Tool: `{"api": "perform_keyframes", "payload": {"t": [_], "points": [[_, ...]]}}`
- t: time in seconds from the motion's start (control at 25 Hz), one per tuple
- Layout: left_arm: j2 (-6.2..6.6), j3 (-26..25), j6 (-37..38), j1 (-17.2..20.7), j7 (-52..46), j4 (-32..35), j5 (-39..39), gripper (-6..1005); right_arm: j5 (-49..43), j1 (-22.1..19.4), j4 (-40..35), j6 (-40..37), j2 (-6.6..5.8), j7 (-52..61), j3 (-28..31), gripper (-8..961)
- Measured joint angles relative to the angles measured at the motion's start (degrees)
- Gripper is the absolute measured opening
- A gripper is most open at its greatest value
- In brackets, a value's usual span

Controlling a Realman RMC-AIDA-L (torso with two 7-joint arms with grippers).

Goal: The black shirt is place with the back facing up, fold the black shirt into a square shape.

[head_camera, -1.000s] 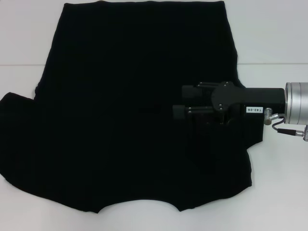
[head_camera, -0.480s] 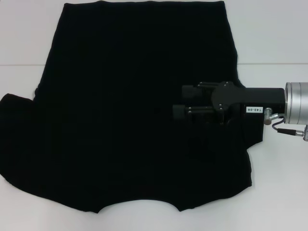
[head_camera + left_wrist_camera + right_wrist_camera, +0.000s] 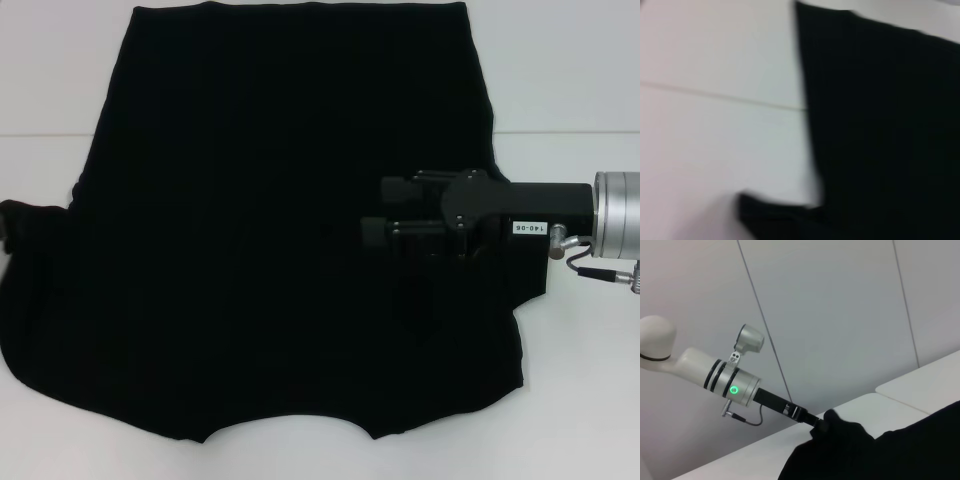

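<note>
The black shirt (image 3: 290, 230) lies spread flat on the white tabletop (image 3: 570, 80), its plain side up with no lettering showing, hem at the far edge and neckline curve near the robot. The sleeve on the robot's right appears already turned in over the body, which would explain the straighter edge on that side, while the left sleeve (image 3: 30, 260) is spread outward past the body.

The right pincer (image 3: 375, 210) reaches in from the right over the shirt's right half, fingers set slightly apart with nothing between them. Whether it is pressing or smoothing the folded side cannot be told, as contact with the cloth cannot be confirmed.

In the right wrist view the left pincer (image 3: 826, 426) sits at the tip of the left sleeve, where the cloth bunches around it; it is clamped on the fabric. That position suits lifting the sleeve inward to match the other side.
</note>
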Motion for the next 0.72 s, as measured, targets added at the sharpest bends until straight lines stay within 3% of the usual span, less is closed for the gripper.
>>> {"api": "perform_keyframes", "payload": {"t": [0.12,0.44,0.72], "points": [[-0.8,2.06,1.48,-1.15,2.37,-0.12,-2.28,25,0.3,-0.36,0.0,0.04,-0.1,0.0,0.0,698],[-3.7,15.61,1.91,-2.48,3.67,-0.56,-8.53,31,1.43,-1.62,-0.13,-0.35,-0.5,0.27,0.0,693],[-5.54,18.21,3.98,-3.12,4.59,-0.66,-10.65,146,3.71,-2.4,-0.44,-0.69,-1.62,1.06,0.04,688]]}}
